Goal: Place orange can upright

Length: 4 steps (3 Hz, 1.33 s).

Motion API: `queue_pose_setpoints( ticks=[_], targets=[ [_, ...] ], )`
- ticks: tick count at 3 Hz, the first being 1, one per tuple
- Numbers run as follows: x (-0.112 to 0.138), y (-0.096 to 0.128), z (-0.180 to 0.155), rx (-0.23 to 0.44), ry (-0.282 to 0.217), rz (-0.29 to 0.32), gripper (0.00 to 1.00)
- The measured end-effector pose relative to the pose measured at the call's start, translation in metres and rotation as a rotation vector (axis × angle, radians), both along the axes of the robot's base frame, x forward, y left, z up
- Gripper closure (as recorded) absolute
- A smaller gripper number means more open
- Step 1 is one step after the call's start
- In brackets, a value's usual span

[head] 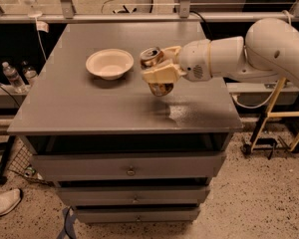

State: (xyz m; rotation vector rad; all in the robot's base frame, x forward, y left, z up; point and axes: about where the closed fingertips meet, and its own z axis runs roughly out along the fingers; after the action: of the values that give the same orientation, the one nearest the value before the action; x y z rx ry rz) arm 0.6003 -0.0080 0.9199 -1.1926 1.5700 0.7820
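the gripper pinches the orange can between its 2 fingers, silver top up, slightly tilted, just beside the cream bowl over the table.

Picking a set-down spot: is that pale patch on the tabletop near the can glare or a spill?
Camera view: the patch looks like glare, a grainy sheen on the tabletop; the gripper, right of the bowl, holds the orange can off the surface, its shadow just left of the patch.
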Motion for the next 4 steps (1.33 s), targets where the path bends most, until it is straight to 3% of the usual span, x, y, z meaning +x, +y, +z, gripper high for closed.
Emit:
queue_pose_setpoints(
  ticks=[2, 3, 4],
  targets=[
    [0.005, 0.0, -0.007, 0.092, -0.078, -0.053, 1.0],
    [0.007, -0.003, -0.013, 0.185, -0.091, -0.076, 1.0],
    [0.009, -0.002, -0.016, 0.216, -0.086, -0.078, 1.0]
  ],
)
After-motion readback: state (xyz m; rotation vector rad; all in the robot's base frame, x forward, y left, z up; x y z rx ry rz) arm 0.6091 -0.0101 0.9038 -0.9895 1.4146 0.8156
